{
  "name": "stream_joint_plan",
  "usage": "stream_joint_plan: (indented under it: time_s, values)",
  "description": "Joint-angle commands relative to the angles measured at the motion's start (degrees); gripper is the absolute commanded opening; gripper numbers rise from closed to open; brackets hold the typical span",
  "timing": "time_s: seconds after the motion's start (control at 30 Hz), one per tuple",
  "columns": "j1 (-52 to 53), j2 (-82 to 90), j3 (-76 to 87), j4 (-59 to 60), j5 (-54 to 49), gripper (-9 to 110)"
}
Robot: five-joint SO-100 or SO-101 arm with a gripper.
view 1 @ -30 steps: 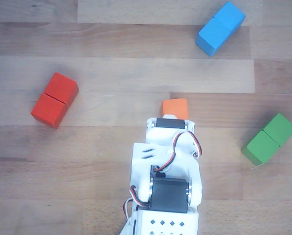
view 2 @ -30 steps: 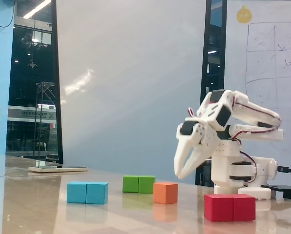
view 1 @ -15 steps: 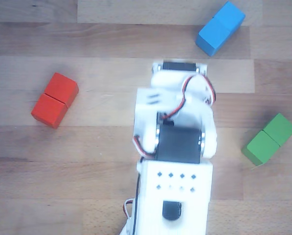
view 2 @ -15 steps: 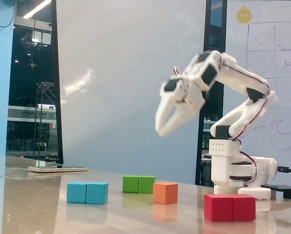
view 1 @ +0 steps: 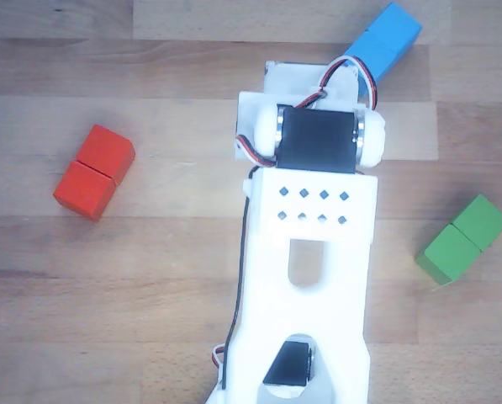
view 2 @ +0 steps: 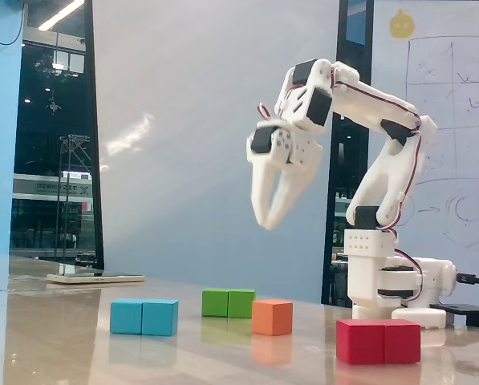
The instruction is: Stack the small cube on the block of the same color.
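In the fixed view the small orange cube (view 2: pixel 272 317) sits alone on the table, between the green block (view 2: pixel 229 303) and the red double-length block (view 2: pixel 379 341). My gripper (view 2: pixel 265 221) hangs high above the table, a little left of the orange cube, pointing down. Its fingertips meet and it holds nothing. In the other view the white arm (view 1: pixel 305 252) covers the middle, so the orange cube and the gripper are hidden there. The red block (view 1: pixel 95 172) lies at the left in that view.
A blue block lies at the left of the fixed view (view 2: pixel 144 317) and at the top right of the other view (view 1: pixel 385 38). The green block (view 1: pixel 463 240) lies at the right of the other view. The arm base (view 2: pixel 383 281) stands behind the red block.
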Motion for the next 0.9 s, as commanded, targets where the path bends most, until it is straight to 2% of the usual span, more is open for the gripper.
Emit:
stream_joint_plan:
  time_s: [0.0,0.37,0.7,0.87]
  values:
    - [-0.09,-1.14,-5.54,4.39,0.62,0]
    - [1.23,-1.32,-5.8,5.54,0.0,0]
    - [18.9,-2.2,-5.27,4.48,0.0,1]
    - [15.38,-2.2,-5.27,4.48,0.0,1]
